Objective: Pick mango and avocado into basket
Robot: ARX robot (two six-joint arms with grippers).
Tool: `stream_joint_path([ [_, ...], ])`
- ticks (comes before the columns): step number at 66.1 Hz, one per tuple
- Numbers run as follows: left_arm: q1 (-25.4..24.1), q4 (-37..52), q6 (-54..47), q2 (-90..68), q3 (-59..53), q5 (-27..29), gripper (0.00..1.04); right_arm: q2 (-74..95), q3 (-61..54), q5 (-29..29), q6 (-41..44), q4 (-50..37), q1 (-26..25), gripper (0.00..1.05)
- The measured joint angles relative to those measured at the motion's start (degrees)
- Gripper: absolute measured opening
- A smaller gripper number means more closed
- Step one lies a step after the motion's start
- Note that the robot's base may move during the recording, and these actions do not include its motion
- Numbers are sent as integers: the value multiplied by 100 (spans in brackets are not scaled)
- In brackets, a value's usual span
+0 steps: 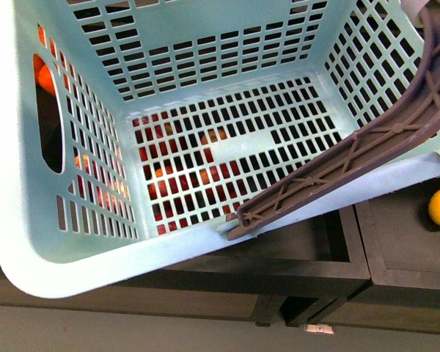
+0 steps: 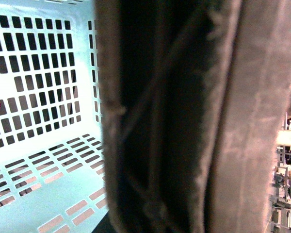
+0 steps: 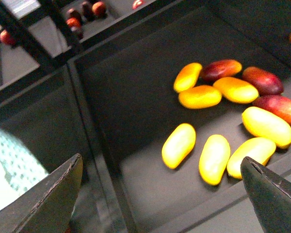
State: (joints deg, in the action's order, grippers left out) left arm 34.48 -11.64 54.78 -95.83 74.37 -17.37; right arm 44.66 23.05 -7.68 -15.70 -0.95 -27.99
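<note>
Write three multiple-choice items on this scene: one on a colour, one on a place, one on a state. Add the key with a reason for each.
1. What colour is the handle of the basket? A: white. B: red. C: dark brown.
2. Where do the yellow mangoes lie? A: in the basket. B: in a dark bin. C: on a white plate.
3. How is the right gripper? A: open, empty. B: shut on a mango. C: shut on the handle.
Key: 1 C, it lies dark brown across the teal rim. 2 B, the right wrist view shows them on the bin's black floor. 3 A, its fingertips stand wide apart, gripping nothing.
</note>
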Motion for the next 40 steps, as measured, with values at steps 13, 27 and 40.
stream_joint_path([
  [13,-2,0,-2,0,0,50,14,4024,1222,341,-216,-1399,-15,96],
  [27,-2,0,0,0,0,37,14,6352,2544,527,-621,-1222,221,96],
  [40,0,0,0,0,0,39,14,7702,3652,658,-1130,-863,494,96],
])
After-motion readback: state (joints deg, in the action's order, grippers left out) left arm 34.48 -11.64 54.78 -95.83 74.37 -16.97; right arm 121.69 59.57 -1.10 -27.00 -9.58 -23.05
